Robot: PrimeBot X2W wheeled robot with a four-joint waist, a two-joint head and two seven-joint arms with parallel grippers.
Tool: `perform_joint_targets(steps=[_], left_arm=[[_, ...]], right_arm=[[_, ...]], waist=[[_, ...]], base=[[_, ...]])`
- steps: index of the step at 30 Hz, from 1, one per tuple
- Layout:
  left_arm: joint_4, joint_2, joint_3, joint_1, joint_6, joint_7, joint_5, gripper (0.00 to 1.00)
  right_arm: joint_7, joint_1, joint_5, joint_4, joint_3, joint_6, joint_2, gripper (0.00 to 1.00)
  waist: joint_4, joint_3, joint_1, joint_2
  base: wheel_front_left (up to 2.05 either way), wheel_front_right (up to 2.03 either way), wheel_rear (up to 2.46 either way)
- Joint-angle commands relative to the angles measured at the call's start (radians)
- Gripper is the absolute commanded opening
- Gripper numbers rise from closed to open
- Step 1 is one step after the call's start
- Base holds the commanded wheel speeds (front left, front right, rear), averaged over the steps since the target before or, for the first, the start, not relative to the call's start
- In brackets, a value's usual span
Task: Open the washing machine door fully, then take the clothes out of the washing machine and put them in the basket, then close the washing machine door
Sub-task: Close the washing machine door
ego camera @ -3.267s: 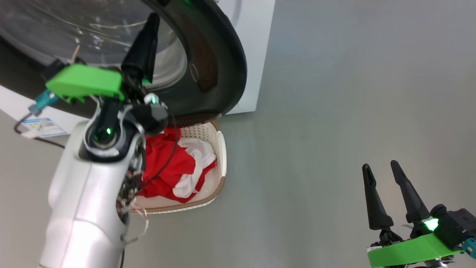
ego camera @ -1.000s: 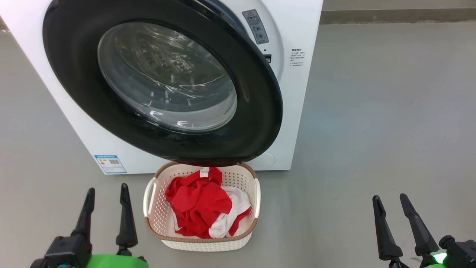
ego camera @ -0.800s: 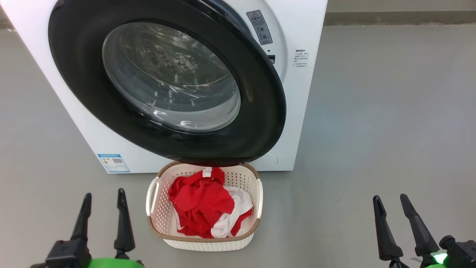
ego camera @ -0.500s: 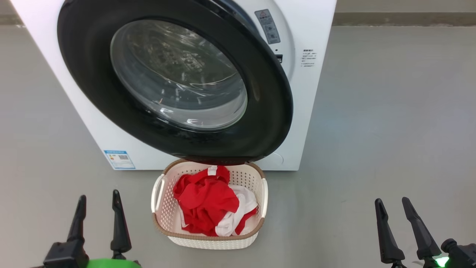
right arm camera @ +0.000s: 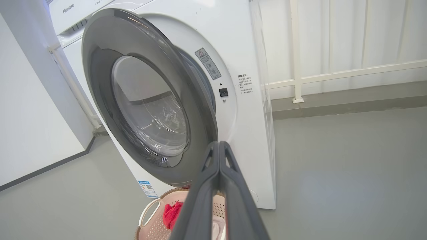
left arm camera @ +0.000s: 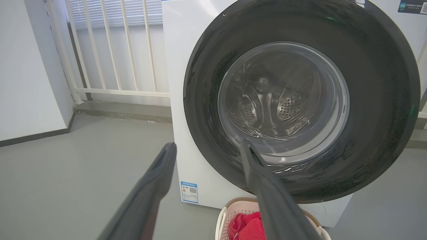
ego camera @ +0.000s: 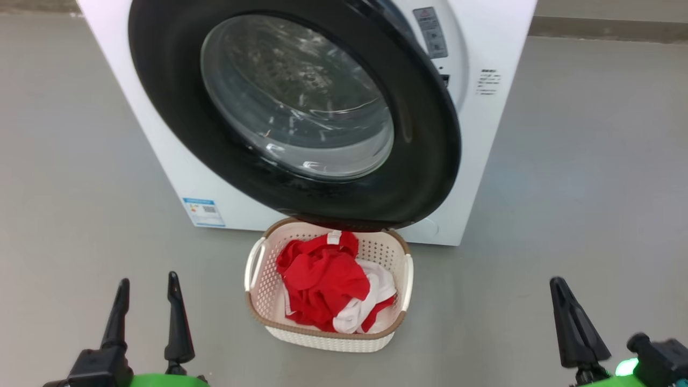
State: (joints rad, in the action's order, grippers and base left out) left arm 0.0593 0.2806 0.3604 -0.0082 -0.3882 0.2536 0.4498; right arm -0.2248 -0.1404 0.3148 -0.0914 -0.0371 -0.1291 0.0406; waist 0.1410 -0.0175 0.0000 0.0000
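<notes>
The washing machine [ego camera: 500, 134] stands on the grey floor, its door [ego camera: 424, 177] swung partly open, still ajar over the drum mouth. Its glass bowl [ego camera: 301, 97] bulges at the centre. Below the door's lower rim sits the basket [ego camera: 328, 336], holding the red and white clothes [ego camera: 328, 282]. My left gripper [ego camera: 146, 287] hangs open at the lower left, empty, well short of the basket. My right gripper [ego camera: 559, 287] is shut and empty at the lower right. The right wrist view shows the door [right arm camera: 196, 110] at a slant, its fingers [right arm camera: 218, 166] pressed together.
Grey floor spreads on both sides of the machine. A white railing [left arm camera: 110, 50] and a low ledge [left arm camera: 123, 111] run behind it, and a white wall [left arm camera: 30, 66] stands to the left. A blue label [ego camera: 203, 211] marks the machine's lower corner.
My right gripper has gone from open to shut. The head camera has shifted, so machine and basket slid rightwards in the picture. The left gripper has opened.
</notes>
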Motion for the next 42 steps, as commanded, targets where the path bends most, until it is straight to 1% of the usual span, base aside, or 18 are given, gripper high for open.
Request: perform_joint_targets(steps=[1,8,21,28,36,42], left_arm=[[0.029,0.011,-0.038,-0.028,0.010,0.008,-0.016,1.00],[0.034,-0.001,-0.032,-0.039,0.029,0.008,-0.028,1.00],[0.042,-0.043,-0.013,-0.073,0.079,0.008,-0.054,1.00],[0.053,-0.067,-0.015,-0.090,0.103,0.008,-0.065,1.00],[0.053,-0.096,-0.033,-0.113,0.143,0.008,-0.084,1.00],[0.044,-0.121,-0.045,-0.123,0.172,0.008,-0.103,1.00]], right_arm=[[0.006,0.059,-0.014,-0.027,0.037,-0.002,0.010,0.00],[0.037,0.152,-0.037,0.005,0.071,-0.002,0.015,0.00],[0.045,0.340,-0.019,0.143,0.103,-0.002,0.092,0.00],[0.037,0.443,-0.004,0.225,0.116,-0.002,0.135,0.00],[0.016,0.582,0.022,0.355,0.143,-0.002,0.183,0.00],[-0.003,0.661,0.036,0.427,0.166,-0.002,0.213,0.00]], waist=[[0.027,-0.015,0.0000,0.0000],[0.079,-0.040,0.0000,0.0000],[0.175,-0.100,0.0000,0.0000],[0.204,-0.133,0.0000,0.0000],[0.228,-0.180,0.0000,0.0000],[0.237,-0.208,0.0000,0.0000]], base=[[0.00,0.00,0.00],[0.00,0.00,0.00],[0.00,0.00,0.00],[0.00,0.00,0.00],[0.00,0.00,0.00],[0.00,0.00,0.00]])
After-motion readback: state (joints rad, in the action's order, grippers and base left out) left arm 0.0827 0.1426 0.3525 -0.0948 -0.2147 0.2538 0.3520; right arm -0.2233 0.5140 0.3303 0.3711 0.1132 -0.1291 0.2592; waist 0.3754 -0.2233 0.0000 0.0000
